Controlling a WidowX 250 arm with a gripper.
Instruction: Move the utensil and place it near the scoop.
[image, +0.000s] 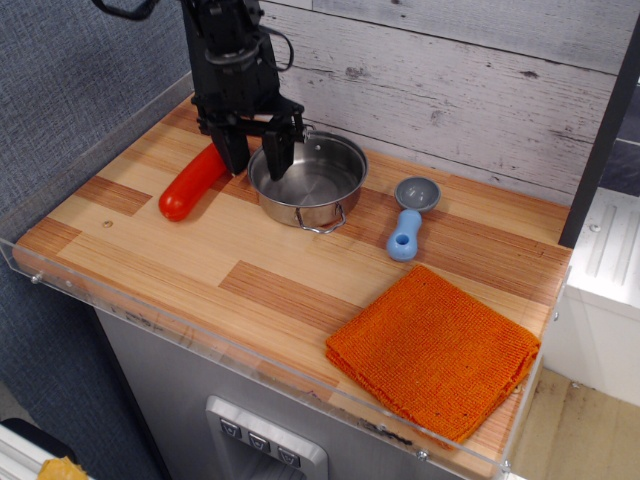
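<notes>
The shiny steel pan (312, 185) with wire loop handles sits flat on the wooden counter at the back, left of centre. The scoop (406, 228), with a grey bowl and a light-blue handle, lies a short way to the pan's right, not touching it. My black gripper (257, 160) is at the pan's left rim. Its two fingers are spread apart and hold nothing; one is inside the pan and one is outside it.
A long red sausage (193, 180) lies just left of the pan, under the gripper's left side. A folded orange cloth (435, 350) lies at the front right. A clear acrylic guard (250, 355) lines the counter's front edge, and a plank wall stands behind.
</notes>
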